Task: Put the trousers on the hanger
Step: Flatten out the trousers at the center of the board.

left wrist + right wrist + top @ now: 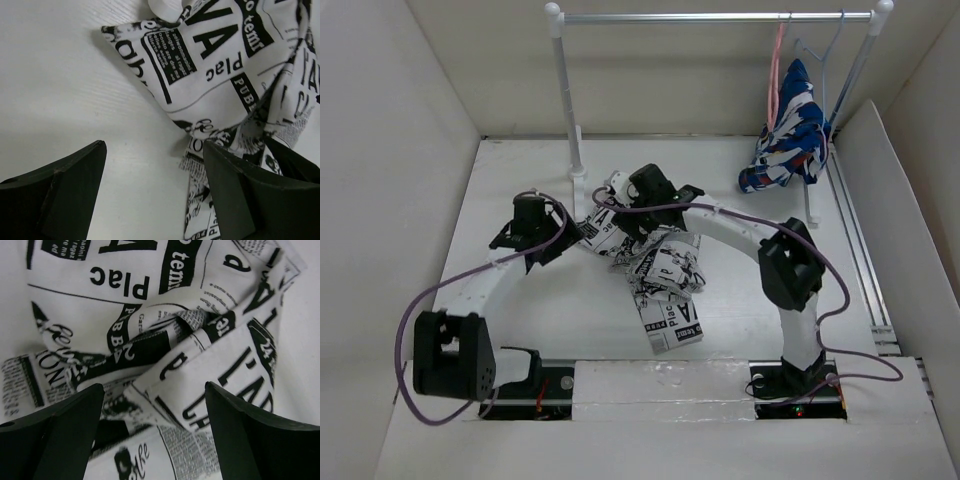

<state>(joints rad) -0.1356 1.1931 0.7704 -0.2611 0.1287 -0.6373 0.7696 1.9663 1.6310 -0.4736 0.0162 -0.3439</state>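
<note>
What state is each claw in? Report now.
Left claw: open, holding nothing.
Right claw: open above trousers, holding nothing.

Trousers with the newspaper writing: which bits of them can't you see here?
- Top view: the right gripper covers part of the trousers.
- Left wrist view: they run off the top and right edges; the left gripper's finger hides more.
- Right wrist view: the cloth is cut off at the top and left; I cannot tell waist from leg.
- The hanger: the blue garment covers its lower part in the top view.
</note>
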